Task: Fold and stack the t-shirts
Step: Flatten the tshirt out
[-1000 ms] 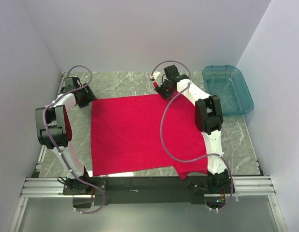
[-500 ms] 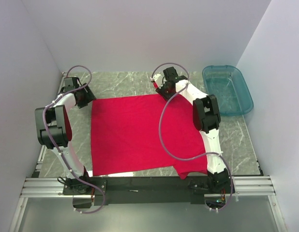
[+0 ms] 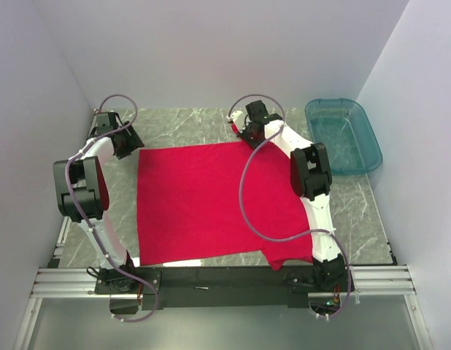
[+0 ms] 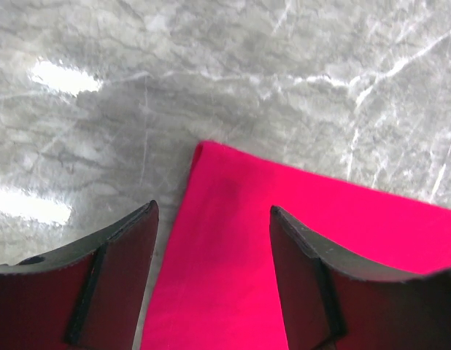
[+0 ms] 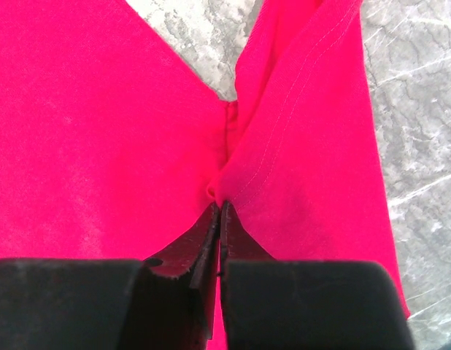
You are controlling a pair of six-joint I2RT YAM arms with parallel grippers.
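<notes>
A red t-shirt (image 3: 203, 204) lies spread flat across the middle of the marble table (image 3: 189, 124), with its near hem at the table's near edge. The left gripper (image 4: 214, 211) is at the shirt's far left corner with its fingers spread apart. The corner lies flat on the table in the gap between them, and whether either finger touches the cloth cannot be told. The right gripper (image 5: 218, 208) is near the shirt's far right corner, its fingers pressed together on a pinched ridge of red cloth. A teal tub (image 3: 371, 149) stands at the far right, apart from the shirt.
</notes>
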